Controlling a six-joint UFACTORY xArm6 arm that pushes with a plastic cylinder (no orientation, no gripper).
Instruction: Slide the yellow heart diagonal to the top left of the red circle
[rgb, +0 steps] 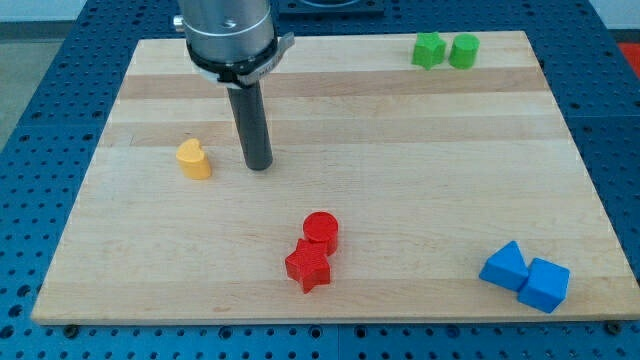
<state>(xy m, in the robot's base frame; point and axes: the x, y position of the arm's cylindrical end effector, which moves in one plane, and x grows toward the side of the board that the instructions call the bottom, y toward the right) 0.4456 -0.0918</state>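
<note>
The yellow heart (193, 159) lies on the wooden board (400, 160) at the view's left, a little above mid-height. The red circle (321, 231) lies lower, near the board's middle bottom, well to the right of and below the heart. My tip (259, 165) stands on the board just right of the yellow heart, with a small gap between them, and above and left of the red circle.
A red star (308, 267) touches the red circle's lower left. Two green blocks (429, 49) (463, 51) sit side by side at the top right. Two blue blocks (503, 267) (545, 285) touch at the bottom right.
</note>
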